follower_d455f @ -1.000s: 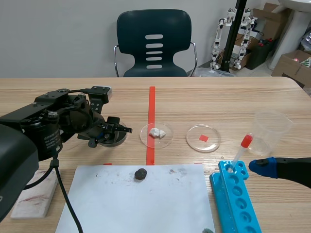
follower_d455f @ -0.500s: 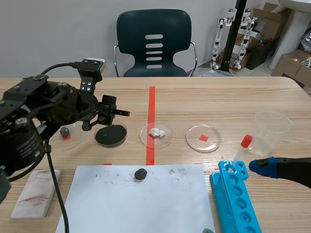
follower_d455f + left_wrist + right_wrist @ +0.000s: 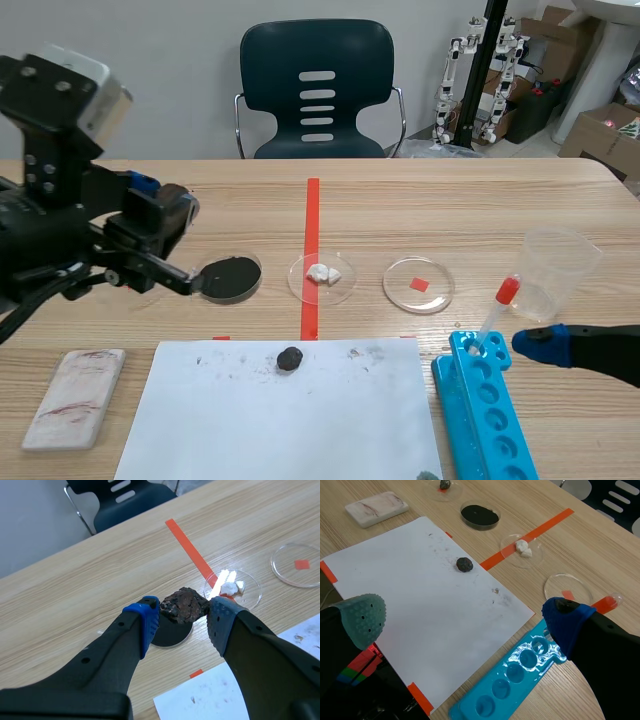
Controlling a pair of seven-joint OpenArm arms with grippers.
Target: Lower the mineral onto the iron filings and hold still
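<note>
My left gripper [image 3: 184, 614] is shut on a dark reddish-brown mineral [image 3: 184, 604], held in the air between the blue pads. Under and just ahead of it lies the round dish of black iron filings [image 3: 170, 636], with a gap between rock and filings. In the scene view the left arm [image 3: 90, 235] stands raised at the left, its fingers reaching toward the filings dish [image 3: 230, 278]; the mineral is hidden there. My right gripper [image 3: 465, 620] hangs open over the blue rack, holding nothing.
A dish with a white lump [image 3: 322, 275] and a clear dish with a red square [image 3: 419, 284] stand right of the red tape. A dark rock [image 3: 290, 358] lies on the white paper [image 3: 330, 420]. A blue rack [image 3: 485, 405], a plastic cup [image 3: 555, 270] and a white block [image 3: 75, 395] are nearby.
The left arm has risen and drawn back to the left, away from low over the filings dish, which now shows whole. The right arm has kept still.
</note>
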